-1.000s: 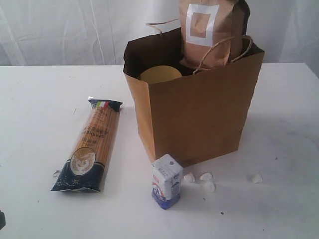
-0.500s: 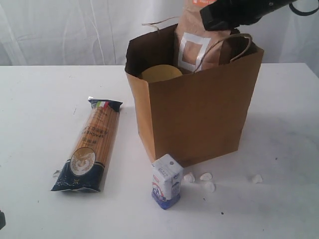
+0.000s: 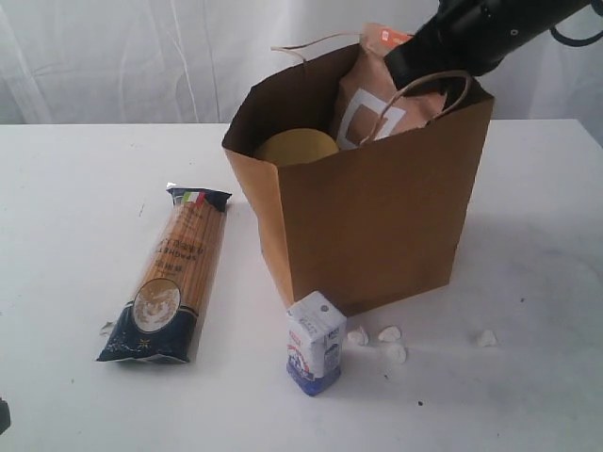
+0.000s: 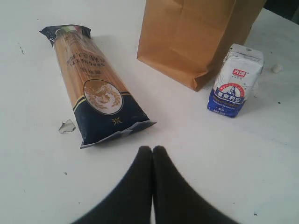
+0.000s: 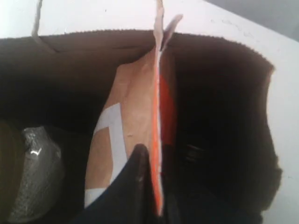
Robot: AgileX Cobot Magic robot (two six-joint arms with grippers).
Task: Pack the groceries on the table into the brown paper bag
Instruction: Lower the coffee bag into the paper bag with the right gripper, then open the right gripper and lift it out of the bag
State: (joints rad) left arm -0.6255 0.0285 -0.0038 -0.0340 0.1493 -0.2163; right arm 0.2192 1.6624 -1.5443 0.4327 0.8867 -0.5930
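The paper bag (image 3: pixel 377 226) stands upright near the middle of the white table (image 3: pixel 75 169), its mouth open and one loop handle (image 3: pixel 429 85) arching over the near rim. The right gripper (image 5: pixel 158 156) reaches into the bag from above, its jaws clamped on the top edge of the brown pouch (image 3: pixel 372 99). The pouch sits tilted inside the bag, with its upper part and orange label above the rim. Beside it in the bag lies a round yellow lid (image 3: pixel 295 148). The right wrist view also shows a pale, shiny rounded thing (image 5: pixel 35 172) deep in the bag, possibly a jar, though it is too dark to tell.

On the table to the left of the bag, the long spaghetti packet (image 3: pixel 171 278) lies flat. The small blue-white carton (image 3: pixel 316 342) stands upright just in front of the bag's near corner. A few small white lumps (image 3: pixel 389 334) lie beside it. The left gripper (image 4: pixel 153 151) hovers above the table near the spaghetti's end, its jaws together and holding nothing.
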